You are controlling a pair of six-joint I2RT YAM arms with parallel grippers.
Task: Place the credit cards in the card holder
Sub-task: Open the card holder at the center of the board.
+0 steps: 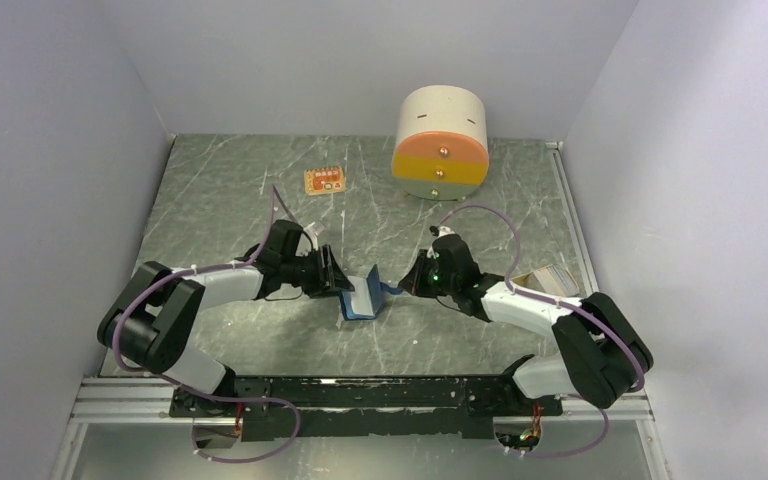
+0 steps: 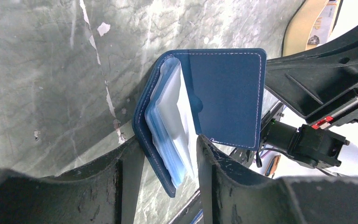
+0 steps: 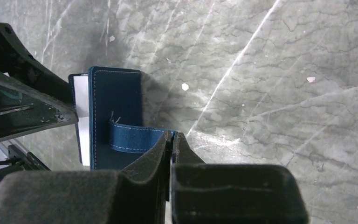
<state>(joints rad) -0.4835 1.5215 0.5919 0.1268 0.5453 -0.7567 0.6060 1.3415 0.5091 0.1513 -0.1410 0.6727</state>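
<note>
A: Mid-bench (image 1: 230, 190), the card holder (image 1: 362, 298), propped open like a tent. Right claw (image 3: 172, 136) clenched on the little blue strap (image 3: 135, 140), pinching it flat.

B: And the left claw (image 2: 168, 142)?

A: Straddling the lower cover and the clear sleeves (image 2: 170, 116), one finger each side. Cannot tell whether clamped or merely bracketing: no clear gap, no clear squeeze either.

B: And the credit cards (image 1: 545, 278)?

A: Over by the right edge of the bench, well apart from the holder. No tan showing in the sleeves, so none loaded yet, by the look of it.

B: So, an opening step. Best way through?

A: Probably this: pinch cover and sleeves together, squarely, not the sleeves alone, being slippery plastic. Keep the strap taut but gentle. Draw the flap outward rather than upward, or risk lifting the whole case off the bench. Then lay it flat, pockets up, before reaching for a card.
</note>
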